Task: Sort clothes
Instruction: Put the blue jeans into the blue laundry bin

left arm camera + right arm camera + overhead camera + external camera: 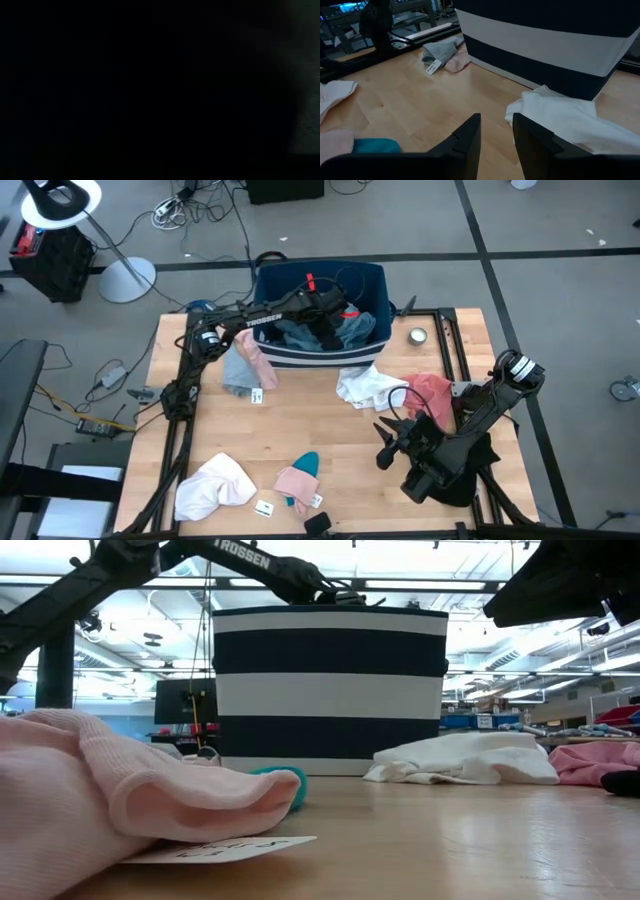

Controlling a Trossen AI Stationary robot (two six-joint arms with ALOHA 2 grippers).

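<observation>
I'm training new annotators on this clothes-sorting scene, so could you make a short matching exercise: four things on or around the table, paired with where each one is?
Things:
1. left hand
2. small round tin
3. white garment
4. right hand

Places:
A. on the table just in front of the striped bin
B. on the table right of the bin
C. down inside the bin, among the clothes there
D. above bare wood, short of the white garment, holding nothing

Pairs: 1-C, 2-B, 3-A, 4-D
</observation>
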